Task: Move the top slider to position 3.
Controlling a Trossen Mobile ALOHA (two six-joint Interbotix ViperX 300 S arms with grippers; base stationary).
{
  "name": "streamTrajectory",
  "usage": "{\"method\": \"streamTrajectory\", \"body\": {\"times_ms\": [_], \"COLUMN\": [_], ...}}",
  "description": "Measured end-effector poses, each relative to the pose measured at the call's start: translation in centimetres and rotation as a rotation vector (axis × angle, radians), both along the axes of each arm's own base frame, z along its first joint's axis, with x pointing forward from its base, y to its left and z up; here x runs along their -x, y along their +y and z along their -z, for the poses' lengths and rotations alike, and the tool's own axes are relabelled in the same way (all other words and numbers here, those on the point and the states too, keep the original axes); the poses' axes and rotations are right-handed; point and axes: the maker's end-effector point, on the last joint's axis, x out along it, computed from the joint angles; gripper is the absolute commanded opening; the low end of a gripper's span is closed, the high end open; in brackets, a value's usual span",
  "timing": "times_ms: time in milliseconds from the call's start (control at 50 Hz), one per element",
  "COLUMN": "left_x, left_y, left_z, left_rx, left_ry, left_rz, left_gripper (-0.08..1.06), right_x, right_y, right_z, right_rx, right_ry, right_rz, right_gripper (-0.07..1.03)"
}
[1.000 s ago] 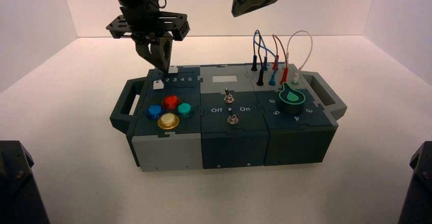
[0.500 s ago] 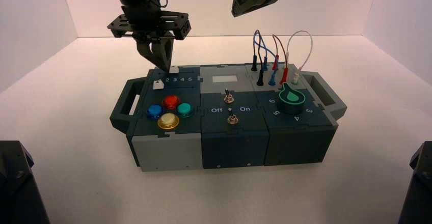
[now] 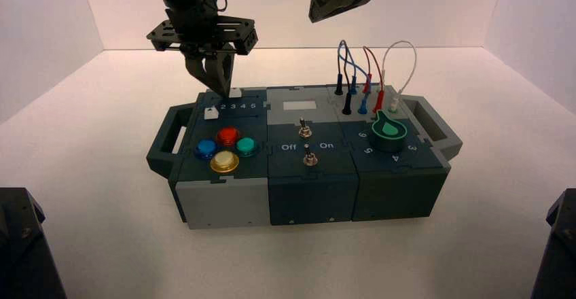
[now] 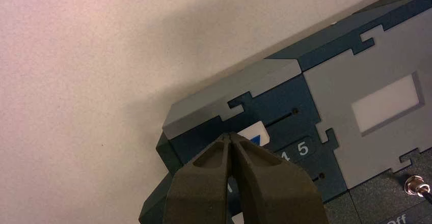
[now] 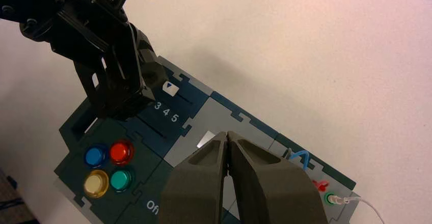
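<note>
Slightly rightward since the earlier frame have gone the top slider [image 3: 236, 93], in the box's far-left part beyond the number row, and the left gripper [image 3: 225, 94], closed against its left side, while the closed right gripper [image 3: 315, 19] waits above the far side.

1. Just right of left pincer [image 4: 229, 135]: top slider [image 3: 235, 93].
2. Before it, slightly right: numeral 3 [image 3: 233, 106].
3. Before it, slightly left: lower slider [image 3: 211, 113]; farther before, push buttons [image 3: 225, 149].
4. Well right: switches [image 3: 308, 143], wires [image 3: 367, 81], knob [image 3: 388, 136], idle right pincer [image 5: 227, 135].
</note>
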Motion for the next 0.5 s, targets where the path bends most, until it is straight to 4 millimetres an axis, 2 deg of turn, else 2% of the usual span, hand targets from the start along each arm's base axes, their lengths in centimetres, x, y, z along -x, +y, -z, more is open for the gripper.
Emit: {"method": "streamTrajectory", "body": {"times_ms": [180, 240, 360, 500], "left_x": [0.2, 0.7, 1.0, 1.1], "left_y": [0.3, 1.0, 3.0, 3.3], "left_z": [-0.1, -0.4, -2.1, -3.4], "left_rx": [-0.014, -0.025, -0.014, 0.005], "left_ry": [0.004, 0.010, -0.019, -0.052], "left_rz": [0.012, 0.010, -0.030, -0.038], "left_gripper": [-0.03, -0.03, -0.03, -0.03], "right_x": [0.0, 0.0, 0.0, 0.1], "right_y": [0.0, 0.0, 0.0, -0.1], "right_z": [0.0, 0.0, 0.0, -0.1], "right_rx": [0.000, 0.001, 0.001, 0.002], "right_ry": [0.000, -0.001, -0.001, 0.000], "right_rz": [0.000, -0.001, -0.001, -0.001], "right_gripper": [-0.02, -0.02, -0.02, -0.02]}}
